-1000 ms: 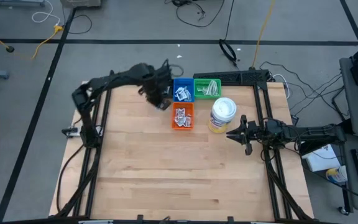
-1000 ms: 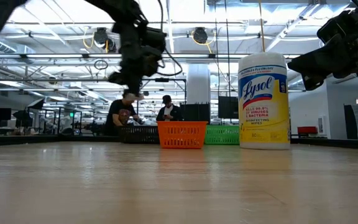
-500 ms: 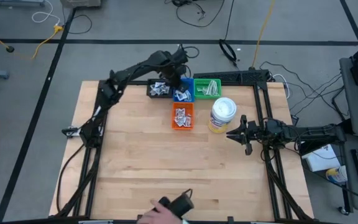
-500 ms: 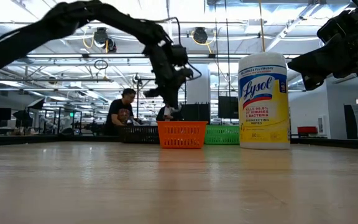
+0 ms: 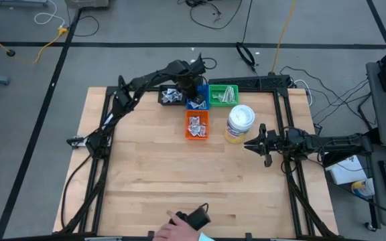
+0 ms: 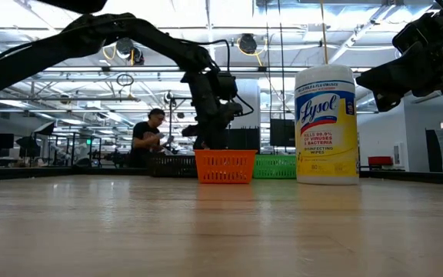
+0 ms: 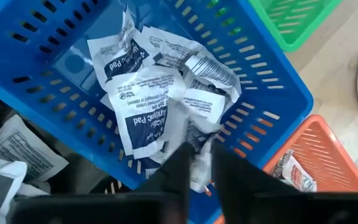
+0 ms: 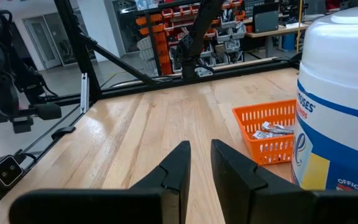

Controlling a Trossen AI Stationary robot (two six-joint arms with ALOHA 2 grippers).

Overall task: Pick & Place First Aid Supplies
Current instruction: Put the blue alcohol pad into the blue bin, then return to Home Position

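My left gripper (image 5: 194, 92) hangs over the blue basket (image 5: 199, 103), letting go of a small white packet (image 7: 199, 163) with dark print. Several more white packets with blue print (image 7: 145, 102) lie loose in that basket. To its left, the black basket (image 5: 171, 96) holds several white packets with dark print. The orange basket (image 5: 197, 125) and the green basket (image 5: 224, 94) also hold supplies. My right gripper (image 5: 248, 143) waits, partly open, in the air near the table's right edge, beside the wipes tub (image 5: 240, 124). My left gripper opens its two fingers to release the white packet (image 7: 199, 168), coming from above and pointing down. The packet is dropping onto the heap in the blue basket (image 7: 272, 106). Which edge of the packet the fingers had, the fingers themselves hide.
The baskets stand close together at the table's far middle, with the tall wipes tub (image 6: 327, 123) right of the orange basket (image 6: 225, 165). A person's hand holding a dark object (image 5: 189, 219) reaches over the near edge. Bare wood fills the table's middle and left.
My left gripper has swung from over the black basket toward the table's right and far edge, then dropped lower over the blue basket, and is now letting go of its packet. A person's hand with a dark object has come in at the near edge.
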